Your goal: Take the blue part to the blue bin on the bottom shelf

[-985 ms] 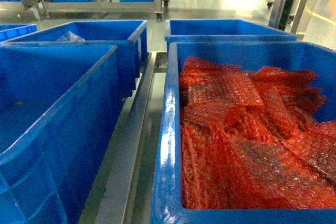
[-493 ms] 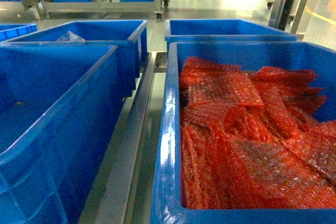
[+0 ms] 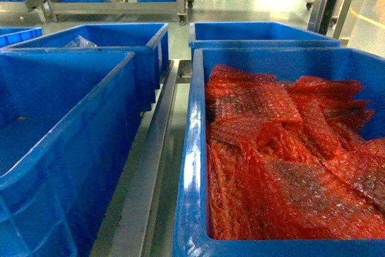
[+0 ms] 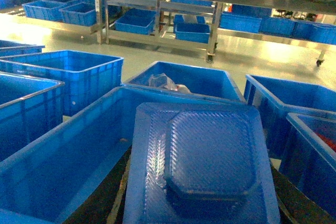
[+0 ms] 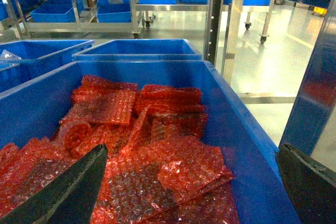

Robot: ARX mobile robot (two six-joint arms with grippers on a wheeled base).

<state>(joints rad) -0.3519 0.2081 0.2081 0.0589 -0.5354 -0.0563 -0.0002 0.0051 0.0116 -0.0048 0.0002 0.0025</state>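
Nothing had shifted in our head view. Right pincer (image 5: 191,192) gaped above red bubble wrap (image 5: 142,145); left pincer's state unclear behind blue part (image 4: 202,163).

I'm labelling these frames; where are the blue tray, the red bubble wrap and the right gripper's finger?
blue tray (image 4: 202,166): left wrist view, raised centre panel.
red bubble wrap (image 3: 283,167): head view, pile's middle.
right gripper's finger (image 5: 68,192): right wrist view, left finger.

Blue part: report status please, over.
Left gripper holds blue part over a blue bin. Right gripper open over bubble wrap. Bottom shelf not seen.
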